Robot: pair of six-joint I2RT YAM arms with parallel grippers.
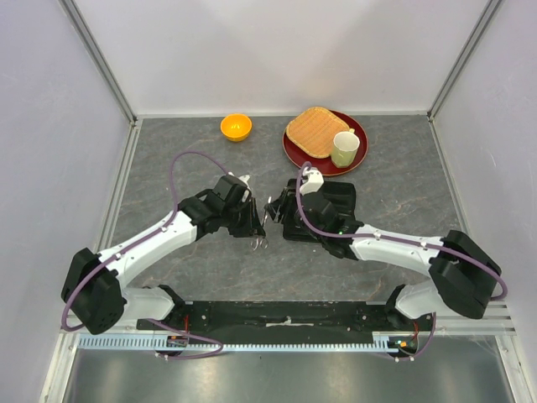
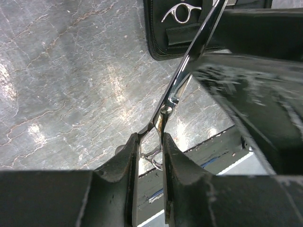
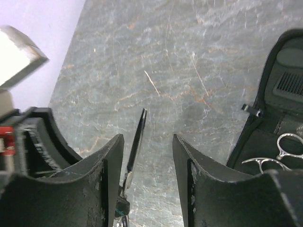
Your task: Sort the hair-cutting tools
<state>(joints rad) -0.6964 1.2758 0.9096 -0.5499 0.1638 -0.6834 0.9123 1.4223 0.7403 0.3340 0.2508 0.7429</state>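
Left gripper pinching scissors, wrist views reveal second scissors inside case.

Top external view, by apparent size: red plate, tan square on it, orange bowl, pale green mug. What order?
1. red plate
2. tan square
3. orange bowl and pale green mug: they look about alike, so not ranked.

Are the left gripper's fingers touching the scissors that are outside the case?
Touching. The left wrist view shows both left fingers pressed against the scissors just above the finger rings, with no gap on either side.
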